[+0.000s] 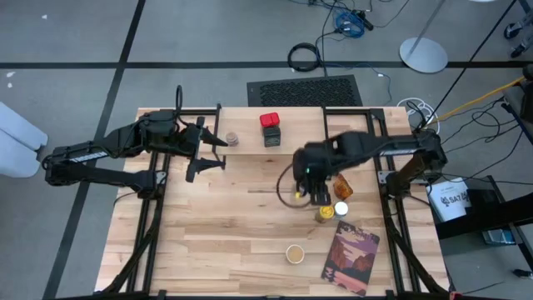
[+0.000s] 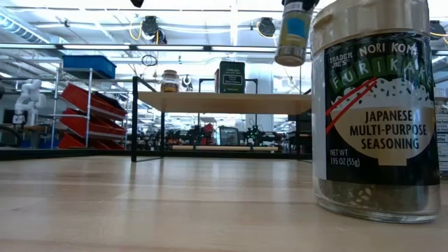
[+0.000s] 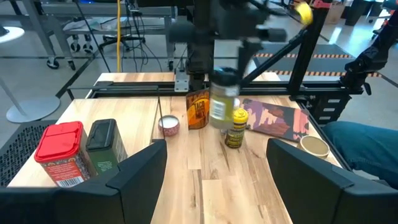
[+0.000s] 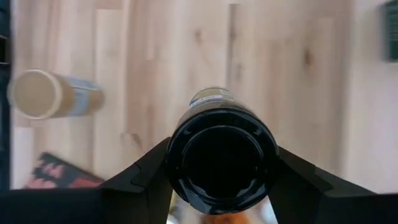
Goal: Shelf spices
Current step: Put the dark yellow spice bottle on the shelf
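The shelf (image 1: 333,133) stands at the table's far edge. On its pale plank are a red tin (image 1: 269,121), a dark green tin (image 1: 271,137) and a small jar (image 1: 232,138). My right gripper (image 1: 317,192) hangs over the table's middle, shut on a black-capped jar with a blue label (image 2: 292,35). Below it on the table stand an orange-and-brown pouch (image 1: 342,188), a white-topped jar (image 1: 341,208) and a yellow-topped one (image 1: 324,215). A tan-topped jar (image 1: 295,252) stands near the front edge. My left gripper (image 1: 218,152) waits open by the shelf's left end. My right gripper pinches the jar's black cap (image 4: 222,140) between its two fingers (image 4: 152,171), one on either side. The fingers come from above, pointing steeply down. The jar hangs below them, lifted clear of the table and higher than the shelf's plank, slightly tilted.
A reddish-purple book (image 1: 350,258) lies flat at the near right. A furikake seasoning jar (image 2: 378,112) fills the low view's right side. The shelf's plank is bare right of the dark green tin (image 2: 232,77). Black frame rails run along both table sides.
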